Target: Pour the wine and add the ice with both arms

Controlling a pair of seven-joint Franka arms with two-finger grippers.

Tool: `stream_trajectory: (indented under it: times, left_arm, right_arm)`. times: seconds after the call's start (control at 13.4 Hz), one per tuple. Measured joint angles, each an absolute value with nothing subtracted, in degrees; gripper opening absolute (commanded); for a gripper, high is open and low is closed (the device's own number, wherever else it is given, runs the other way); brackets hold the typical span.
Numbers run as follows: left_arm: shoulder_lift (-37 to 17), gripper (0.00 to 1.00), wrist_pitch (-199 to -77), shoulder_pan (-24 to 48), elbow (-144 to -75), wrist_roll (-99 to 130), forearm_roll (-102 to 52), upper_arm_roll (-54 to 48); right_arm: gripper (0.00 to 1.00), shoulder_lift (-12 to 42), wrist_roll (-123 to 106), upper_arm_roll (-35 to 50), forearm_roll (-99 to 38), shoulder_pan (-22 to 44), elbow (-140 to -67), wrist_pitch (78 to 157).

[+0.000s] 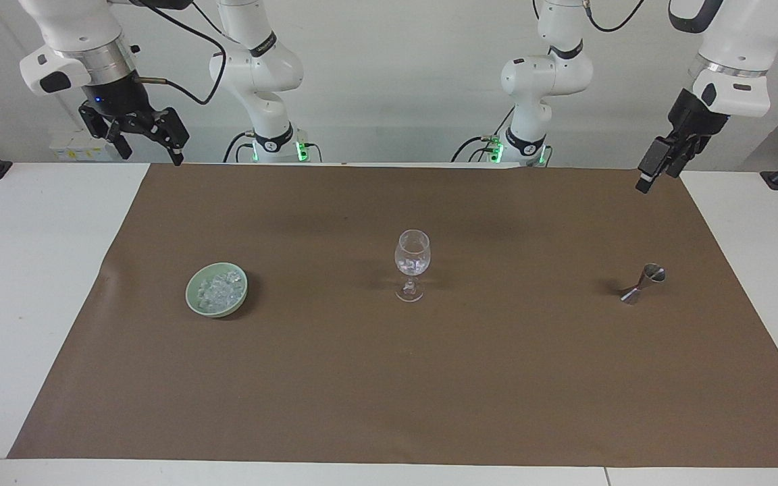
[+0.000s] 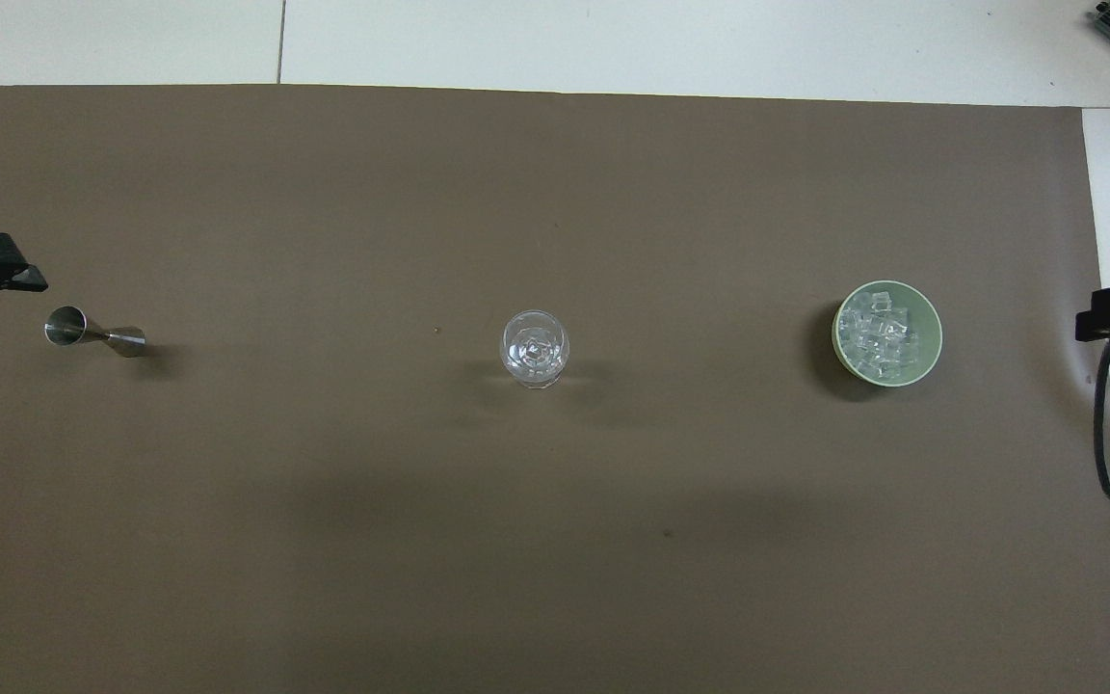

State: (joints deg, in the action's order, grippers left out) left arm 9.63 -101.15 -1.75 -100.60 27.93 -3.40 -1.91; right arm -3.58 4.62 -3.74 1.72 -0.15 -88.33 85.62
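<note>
Both grippers hang empty with fingers spread: left gripper (image 1: pixel 652 172) over the mat's (image 1: pixel 389 378) edge, above the steel jigger (image 1: pixel 641 283); right gripper (image 1: pixel 139 138) raised over its end. Ice (image 1: pixel 219 289) fills the pale green bowl (image 1: pixel 194 302), with a few pieces in the wine glass (image 1: pixel 412 264) at mid-mat.

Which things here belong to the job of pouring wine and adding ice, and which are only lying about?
For the job:
- ice in the green bowl
- stemmed glass, mid-mat
- metal jigger, standing upright
- left end effector and right end effector, both raised and empty

Only lying about:
- brown mat
- white table
</note>
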Motion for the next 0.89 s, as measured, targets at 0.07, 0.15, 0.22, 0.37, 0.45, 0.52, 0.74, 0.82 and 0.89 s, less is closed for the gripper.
stream_trajectory:
  times: [0.07,0.15,0.22,0.37,0.45,0.52,0.74,0.82,0.89]
  left_arm:
    - [9.6,1.0,-101.1,-1.7,-100.6,27.9,-3.4,-1.9]
    - [9.5,1.0,-101.1,-1.7,-100.6,27.9,-3.4,-1.9]
    - [9.5,1.0,-101.1,-1.8,-100.6,27.7,-3.4,-1.9]
    - [9.3,1.0,-101.1,-1.7,-100.6,27.4,-3.4,-2.0]
    - [9.2,1.0,-101.1,-1.7,-100.6,27.3,-3.4,-2.1]
    - [9.2,1.0,-101.0,-1.7,-100.6,27.1,-3.4,-2.1]
    - [8.9,1.0,-100.2,-1.7,-100.6,26.7,-3.4,-2.0]
    - [8.4,1.0,-99.8,-1.5,-100.6,26.6,-3.4,-1.9]
    - [8.0,1.0,-99.6,-1.3,-100.6,26.6,-3.4,-1.8]
  right_arm:
    - [1.0,-3.6,4.6,-3.7,1.7,-0.1,-88.4,85.3]
    - [1.0,-3.6,4.6,-3.7,1.7,-0.1,-88.4,85.1]
    - [1.0,-3.7,4.6,-3.7,1.7,0.0,-88.5,85.1]
    - [1.0,-3.7,4.6,-3.7,1.5,0.5,-88.5,85.1]
    - [1.0,-3.7,4.6,-3.7,1.3,0.8,-88.6,85.1]
    - [1.0,-3.7,4.6,-3.7,1.3,1.0,-88.6,85.1]
    - [1.0,-3.7,4.6,-3.7,1.2,1.4,-88.7,85.1]
    - [1.0,-3.7,4.6,-3.7,1.2,1.6,-88.7,85.1]
    - [1.0,-3.7,4.6,-3.7,1.2,1.8,-88.8,85.0]
